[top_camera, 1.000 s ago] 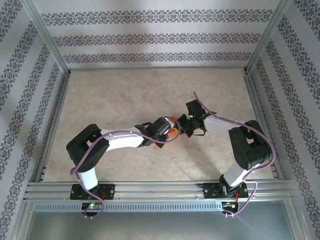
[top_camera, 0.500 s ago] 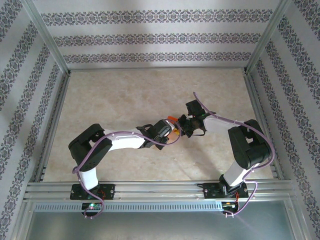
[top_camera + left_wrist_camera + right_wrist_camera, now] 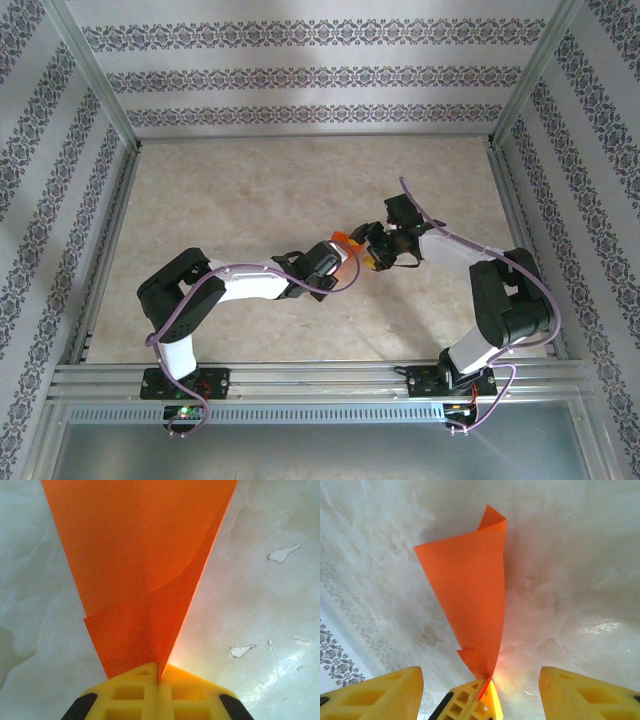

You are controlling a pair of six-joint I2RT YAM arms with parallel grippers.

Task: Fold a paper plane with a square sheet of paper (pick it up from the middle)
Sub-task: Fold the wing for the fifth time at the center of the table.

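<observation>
Marbled table point(image 3: 250, 190): left gripper point(image 3: 158, 680) clamps paper plane point(image 3: 140, 555) tip, widening straight ahead; right gripper point(image 3: 480, 672) spread wide.

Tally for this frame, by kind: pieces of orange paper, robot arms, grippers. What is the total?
folded orange paper: 1
robot arms: 2 (left arm, right arm)
grippers: 2 (left gripper, fingers shut on the paper's tip; right gripper, fingers open)
Total: 5
</observation>
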